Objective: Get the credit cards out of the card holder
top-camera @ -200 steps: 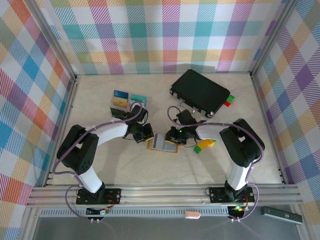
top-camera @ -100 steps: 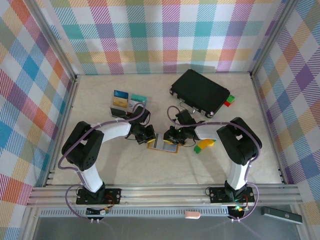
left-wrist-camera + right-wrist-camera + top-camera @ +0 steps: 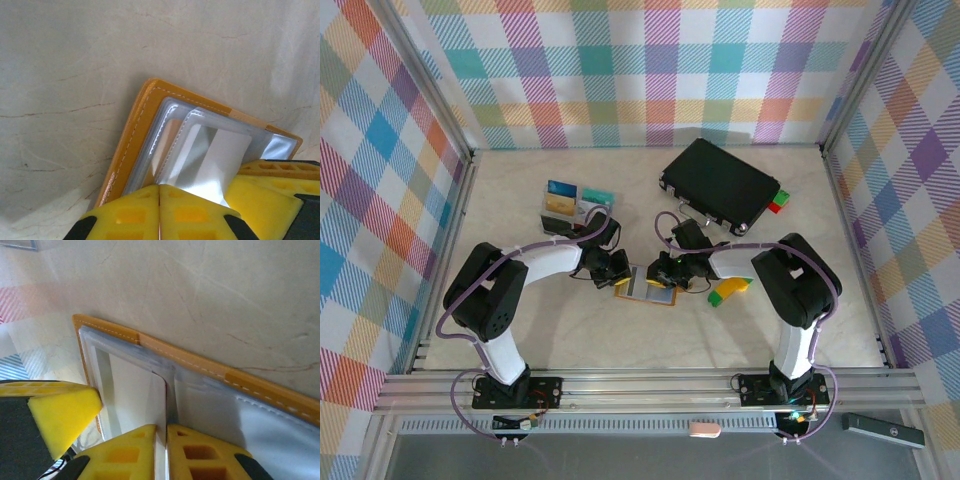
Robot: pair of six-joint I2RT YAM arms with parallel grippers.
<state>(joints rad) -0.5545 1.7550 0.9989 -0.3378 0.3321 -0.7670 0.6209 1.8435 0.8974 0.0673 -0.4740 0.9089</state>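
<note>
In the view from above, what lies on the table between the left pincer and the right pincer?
The open card holder lies between the left pincer and the right pincer, as the top view shows; both reach onto it.

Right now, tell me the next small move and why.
Probably pull the right gripper straight back, away from the card holder. Its jaws look nearly shut on the edge of a white card that lies tucked in the holder, while the left gripper appears clamped on the holder's edge to anchor it.
</note>
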